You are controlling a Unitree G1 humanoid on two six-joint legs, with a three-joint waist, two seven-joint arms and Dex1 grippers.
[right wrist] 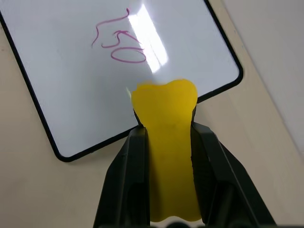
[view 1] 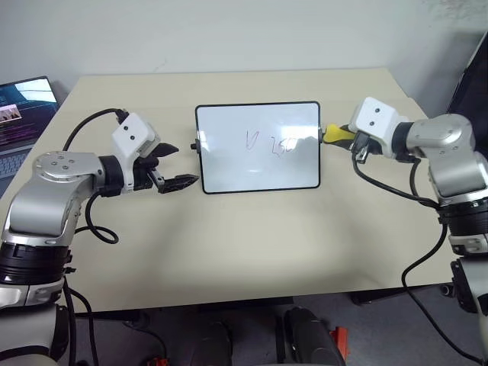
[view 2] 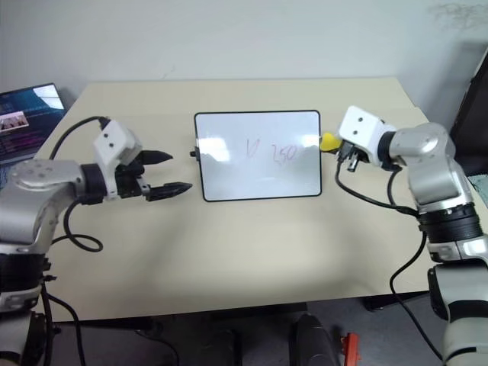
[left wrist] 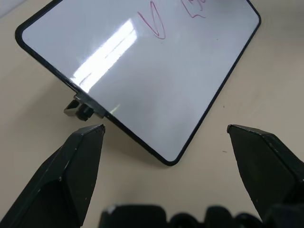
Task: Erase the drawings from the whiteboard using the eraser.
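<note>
Surface (view 1: 252, 244): the whiteboard is being carried by it; both arms are reaching in over it and a laptop is beyond its left edge.
Whiteboard: it is being propped at mid-surface, long axis running left to right; its left third is being shown bare.
Drawings: a V-like mark (view 1: 252, 139) and a squiggle (view 1: 284, 146) are being left unwiped at centre and right of centre.
Right pincer (right wrist: 167, 124): the eraser (right wrist: 167, 137) is being clamped between its fingers, just beside the board's right edge; the squiggle is lying to its left, so this arm is judged nearer.
Left pincer (view 1: 172, 164): it is being held spread, empty, just beside the board's left edge.
</note>
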